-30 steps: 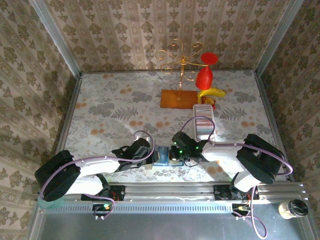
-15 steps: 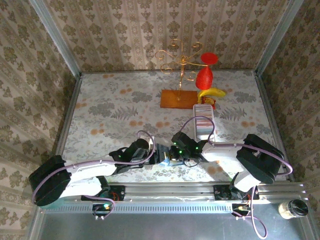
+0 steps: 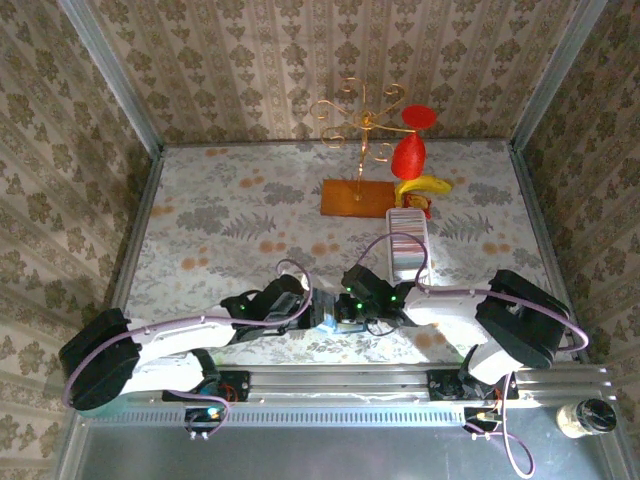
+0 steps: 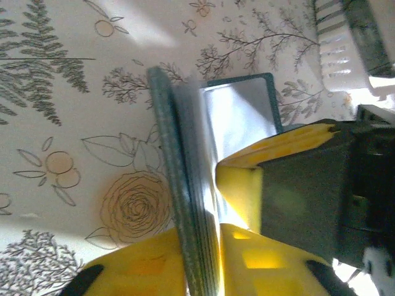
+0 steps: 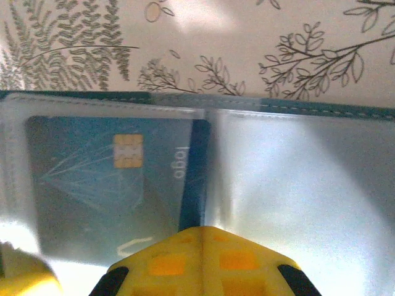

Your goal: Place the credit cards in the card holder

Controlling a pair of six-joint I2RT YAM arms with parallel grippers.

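Note:
The teal card holder [image 3: 328, 318] lies open near the table's front edge, between both grippers. My left gripper [image 3: 316, 312] is closing on one upright leaf of the card holder [image 4: 179, 203], seen edge-on between its yellow fingers [image 4: 139, 271]. My right gripper [image 3: 346, 310] is shut, its joined yellow fingertips [image 5: 203, 246] resting over the clear sleeves of the card holder [image 5: 308, 106]. A blue credit card [image 5: 111, 179] with a gold chip sits inside the left sleeve. The right sleeve looks empty. More credit cards [image 3: 406, 243] stand in a white tray.
The long white tray [image 3: 407, 262] stands just behind the right gripper, and its slotted end [image 4: 336, 46] is close to the holder. Farther back are a gold wire stand on a wooden base [image 3: 355, 197], a red object [image 3: 408, 155] and a banana [image 3: 422, 186].
The left arm has shifted and its gripper has edged rightward, closer against the right gripper over the holder. The right arm has hardly moved.

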